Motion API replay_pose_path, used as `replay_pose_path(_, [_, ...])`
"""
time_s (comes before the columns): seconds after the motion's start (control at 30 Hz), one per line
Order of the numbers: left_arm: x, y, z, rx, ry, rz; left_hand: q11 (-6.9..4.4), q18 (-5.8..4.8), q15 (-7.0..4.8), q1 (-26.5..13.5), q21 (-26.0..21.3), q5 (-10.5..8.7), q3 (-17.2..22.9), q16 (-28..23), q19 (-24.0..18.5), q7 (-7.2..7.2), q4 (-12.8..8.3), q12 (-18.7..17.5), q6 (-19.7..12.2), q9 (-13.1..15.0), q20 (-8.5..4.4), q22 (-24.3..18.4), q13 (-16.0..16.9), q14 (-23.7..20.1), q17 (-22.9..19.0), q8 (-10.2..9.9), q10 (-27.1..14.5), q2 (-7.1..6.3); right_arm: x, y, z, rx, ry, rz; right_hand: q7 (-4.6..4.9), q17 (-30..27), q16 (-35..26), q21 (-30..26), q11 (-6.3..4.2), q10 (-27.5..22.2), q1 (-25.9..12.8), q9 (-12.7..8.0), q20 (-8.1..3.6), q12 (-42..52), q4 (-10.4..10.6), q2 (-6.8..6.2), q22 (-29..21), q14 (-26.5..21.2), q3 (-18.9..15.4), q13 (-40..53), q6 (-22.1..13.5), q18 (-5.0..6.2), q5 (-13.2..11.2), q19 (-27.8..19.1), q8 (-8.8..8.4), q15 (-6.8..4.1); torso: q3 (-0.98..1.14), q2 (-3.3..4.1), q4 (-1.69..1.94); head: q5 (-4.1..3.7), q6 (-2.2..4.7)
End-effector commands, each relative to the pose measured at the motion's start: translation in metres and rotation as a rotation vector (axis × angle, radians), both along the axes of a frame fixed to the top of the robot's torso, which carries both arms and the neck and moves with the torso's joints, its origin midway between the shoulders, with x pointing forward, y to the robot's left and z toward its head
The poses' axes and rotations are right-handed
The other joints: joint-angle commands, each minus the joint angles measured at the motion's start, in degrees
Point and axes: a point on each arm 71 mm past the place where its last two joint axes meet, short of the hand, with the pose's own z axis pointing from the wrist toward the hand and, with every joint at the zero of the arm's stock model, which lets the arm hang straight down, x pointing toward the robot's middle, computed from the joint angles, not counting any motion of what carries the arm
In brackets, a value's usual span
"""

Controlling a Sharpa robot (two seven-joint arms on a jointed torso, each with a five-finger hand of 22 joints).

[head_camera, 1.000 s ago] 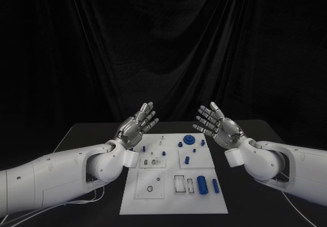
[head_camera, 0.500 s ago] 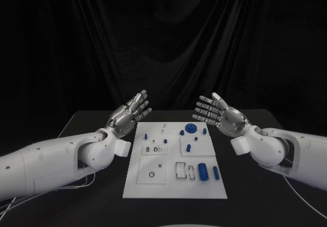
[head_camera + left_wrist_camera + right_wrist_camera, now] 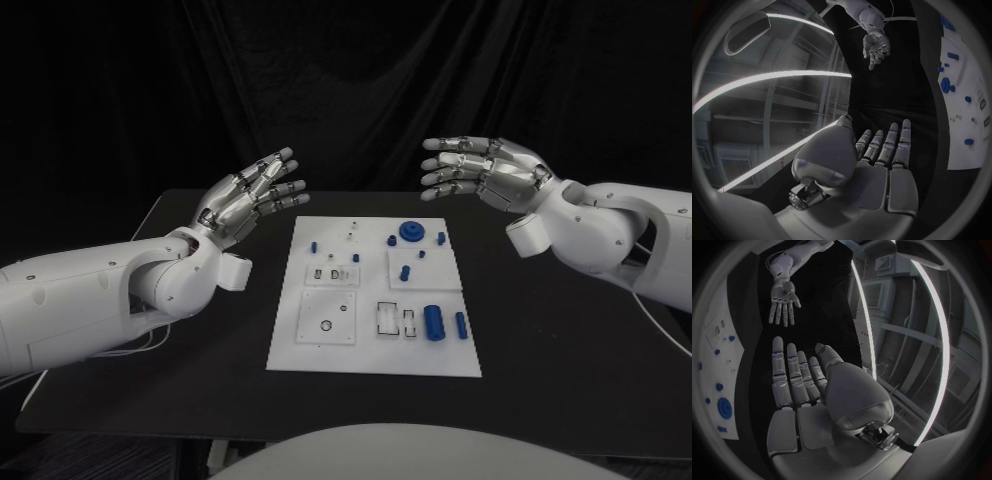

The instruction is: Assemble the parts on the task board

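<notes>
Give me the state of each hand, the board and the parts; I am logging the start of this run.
Left hand: open, fingers spread, raised above the table, holding nothing.
Right hand: open, fingers apart, raised past the board's far right corner, holding nothing.
Board: lying flat on the table, untouched by either hand.
Parts: lying or standing on the board, none picked up.

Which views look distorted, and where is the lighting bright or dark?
Head view: undistorted, task board bright against the dark table and curtain. Left wrist view: fisheye, ceiling light strips bend into arcs behind the left robot hand. Right wrist view: same bending beside the right robot hand.
</notes>
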Motion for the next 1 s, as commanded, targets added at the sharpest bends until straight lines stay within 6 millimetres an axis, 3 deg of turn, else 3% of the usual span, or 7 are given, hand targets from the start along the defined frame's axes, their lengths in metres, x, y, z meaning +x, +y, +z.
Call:
replay_pose_path(0.03, [-0.002, 0.006, 0.025, -0.067, -0.281, 0.03, 0.54, -1.27, 0.42, 0.63, 1.03, 0.44, 0.41, 3.31, 2.14, 0.92, 0.21, 0.62, 1.26, 0.16, -0.03, 0.2, 0.55, 4.89, 0.54, 0.37, 2.24, 0.02, 0.007, -0.003, 0.007, -0.268, -0.129, -0.003, 0.02, -0.12, 0.37, 4.33, -1.01, 3.33, -0.03, -0.44, -1.53, -2.78, -0.03, -1.24, 2.58, 4.95, 1.38, -0.09, 1.9, 0.93, -1.56, 1.8, -0.95, -1.45, 0.0, 2.43, 0.22, -0.15, 0.31])
replay_pose_path(0.2, [0.002, 0.012, 0.04, -0.072, -0.32, 0.029, 0.98, -1.7, 0.7, 0.93, 1.51, 0.68, 0.5, 5.14, 3.35, 1.21, 0.21, 0.79, 2.13, 0.23, -0.11, 0.18, 1.03, 7.5, 0.65, 0.48, 4.37, 0.06, 0.013, -0.006, 0.02, -0.531, -0.3, -0.016, 0.64, 1.17, 3.37, 13.34, -2.43, 7.84, 0.8, -0.49, -3.71, -7.3, -1.04, -3.41, 8.29, 14.14, 3.45, -0.07, 4.17, 0.97, -2.75, 5.59, -2.42, -3.76, -0.14, 5.55, 0.75, -0.89, 2.22])
replay_pose_path(0.33, [0.002, 0.015, 0.045, -0.076, -0.326, 0.023, 0.65, -1.76, 0.74, 1.0, 1.45, 0.59, 0.33, 4.01, 3.47, 1.19, 0.16, 0.53, 2.4, 0.24, -0.14, -0.01, 0.95, 5.69, 0.14, 0.45, 3.88, -0.33, 0.015, -0.004, 0.024, -0.679, -0.399, -0.017, 0.51, 2.58, 5.51, 19.93, -2.89, 10.9, 0.5, -0.45, -4.68, -11.7, -2.11, -5.19, 13.33, 16.39, 8.51, -0.03, 6.61, 0.92, -5.63, 4.51, -5.12, -4.42, -0.28, 6.68, 1.2, -1.28, 3.34])
replay_pose_path(0.5, [0.004, 0.016, 0.047, -0.083, -0.331, 0.012, 0.64, -1.9, 0.91, 1.22, 1.35, 0.72, 0.39, 2.94, 3.42, 1.26, 0.09, 0.42, 2.32, 0.21, -0.12, -0.15, 0.84, 4.21, -0.07, 0.4, 3.38, -0.41, 0.017, 0.002, 0.027, -0.875, -0.505, -0.004, -0.72, 3.69, 6.81, 23.82, -3.33, 12.32, -1.14, -0.31, -4.97, -14.83, -3.01, -8.42, 16.71, 17.59, 13.75, 0.06, 8.01, 1.09, -5.76, 3.44, -7.39, -5.21, -0.69, 8.39, 2.03, -1.83, 4.41])
replay_pose_path(0.6, [0.004, 0.015, 0.049, -0.089, -0.335, 0.009, 0.61, -1.92, 0.91, 1.48, 1.33, 1.11, 0.54, 2.88, 3.45, 1.21, 0.04, 0.44, 2.3, 0.2, -0.15, -0.22, 0.86, 4.25, -0.04, 0.36, 3.48, -0.35, 0.018, 0.007, 0.027, -0.973, -0.56, 0.006, -1.13, 4.08, 7.16, 24.85, -3.33, 12.2, -1.76, -0.27, -5.07, -16.04, -3.36, -9.45, 17.73, 17.98, 15.95, 0.04, 8.39, 1.14, -6.21, 3.11, -8.14, -5.42, -0.85, 9.08, 2.32, -1.81, 4.42])
replay_pose_path(0.8, [-0.001, 0.013, 0.052, -0.104, -0.344, -0.002, 0.39, -1.8, 0.69, 1.79, 1.33, 1.82, 0.74, 2.4, 3.61, 1.39, 0.1, 0.51, 2.56, 0.23, -0.2, -0.35, 0.95, 3.78, -0.09, 0.38, 3.91, -0.28, 0.012, 0.017, 0.029, -1.152, -0.713, 0.001, -1.68, 7.36, 12.68, 27.86, -3.92, 12.95, -4.37, -0.04, -5.41, -17.29, -2.31, -11.65, 20.05, 22.21, 19.02, 0.21, 9.96, 1.15, -9.14, 6.33, -9.35, -6.09, -1.15, 10.29, 2.26, -1.38, 4.08])
replay_pose_path(1.0, [-0.005, 0.012, 0.054, -0.11, -0.34, -0.007, 0.44, -1.76, 0.68, 2.12, 1.15, 2.6, 1.05, 1.83, 3.47, 1.73, 0.07, 0.41, 2.37, 0.19, -0.17, -0.55, 0.86, 3.07, -0.13, 0.29, 3.53, -0.07, 0.002, 0.025, 0.034, -1.27, -0.885, -0.032, -2.62, 13.9, 23.94, 43.93, -4.61, 15.27, -6.63, 0.29, -5.93, -18.16, 0.04, -13.96, 44.92, 25.34, 22.78, 0.24, 12.58, -2.93, -10.89, 21.22, -10.49, -6.77, -1.23, 11.26, 2.68, -1.92, 3.99])
